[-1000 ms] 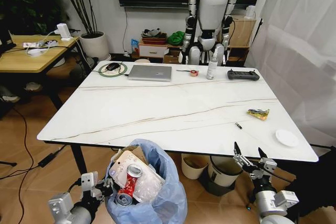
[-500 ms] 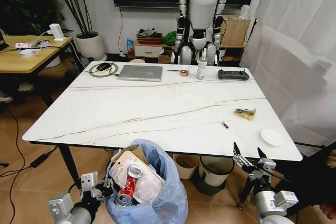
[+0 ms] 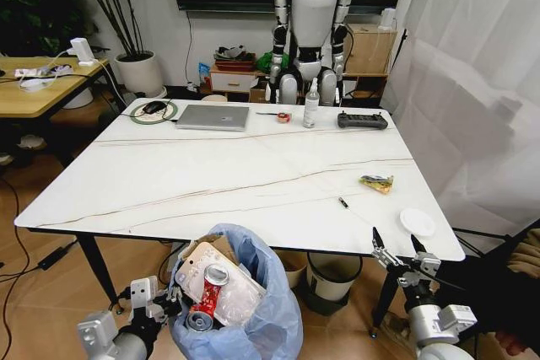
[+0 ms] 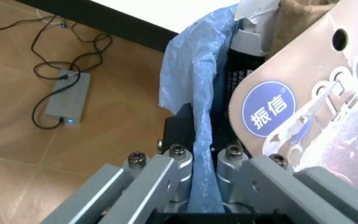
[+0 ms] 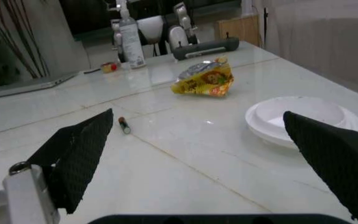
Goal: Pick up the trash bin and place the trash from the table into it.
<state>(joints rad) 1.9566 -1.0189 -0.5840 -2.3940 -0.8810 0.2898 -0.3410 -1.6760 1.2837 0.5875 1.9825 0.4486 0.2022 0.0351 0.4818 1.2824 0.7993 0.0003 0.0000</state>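
Note:
The trash bin [image 3: 253,314], lined with a crinkled light-blue bag, hangs low in front of the table [image 3: 211,183]. It holds a red can [image 3: 209,288], pink plastic packaging [image 4: 291,93] and cardboard. My left gripper [image 3: 169,301] is shut on the bag's rim [image 4: 201,154] at the bin's left side. My right gripper [image 3: 396,252] stands open at the table's near right edge, nothing between its fingers [image 5: 79,149]. On the table ahead of it lie a yellow-green snack wrapper [image 3: 375,182] [image 5: 205,80], a white dish [image 3: 417,222] [image 5: 300,119] and a small dark stick [image 3: 343,203] [image 5: 124,125].
Along the table's far side sit a silver laptop [image 3: 213,116], a spray bottle [image 3: 311,104], a black controller [image 3: 363,120] and a green ring with a mouse [image 3: 153,110]. Two bins [image 3: 333,274] stand under the table. A humanoid robot [image 3: 310,23] stands behind, a white curtain [image 3: 472,82] to the right.
The whole head view has shifted, so the camera moved rightward; the table's right corner now sits nearer my right gripper. Both grippers and the held bin keep their places in the view.

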